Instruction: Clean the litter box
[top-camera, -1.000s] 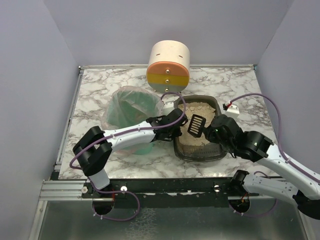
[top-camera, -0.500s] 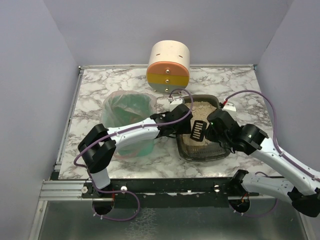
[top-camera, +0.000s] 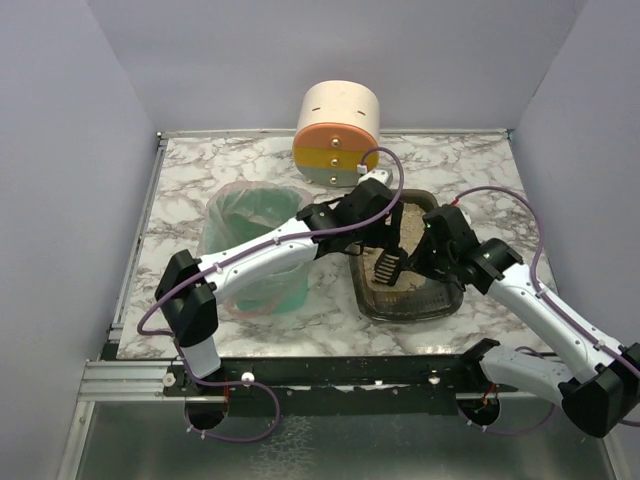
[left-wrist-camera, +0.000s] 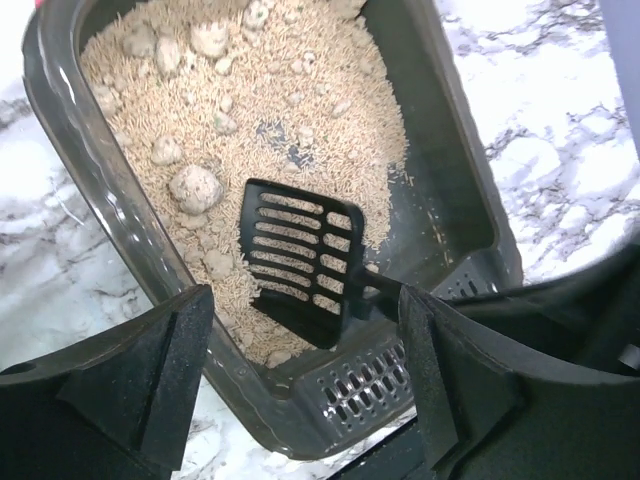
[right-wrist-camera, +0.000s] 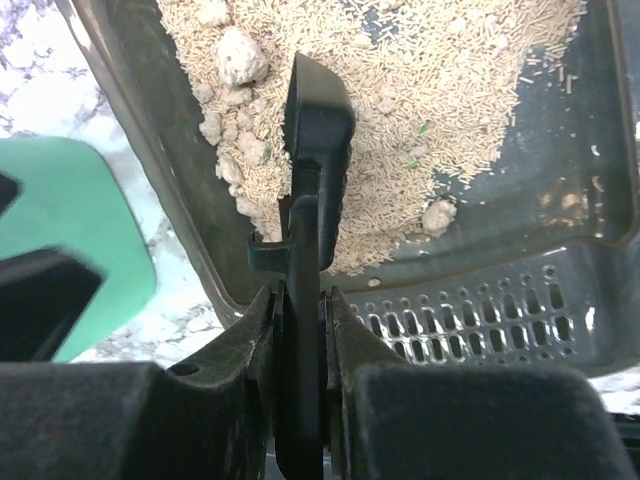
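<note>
Marble desk carries the litter box right of centre in the top view, just beside the green bin, with a striped cylinder at upper centre. Right gripper jaws are clenched on the scoop handle, slotted blade over the clumpy litter. Left gripper jaws are released wide above the box, grasping nothing.

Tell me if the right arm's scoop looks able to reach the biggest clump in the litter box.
Probably yes. The right end effector is shut on the scoop, whose blade sits inside the litter box beside that clump with only loose litter between.
</note>
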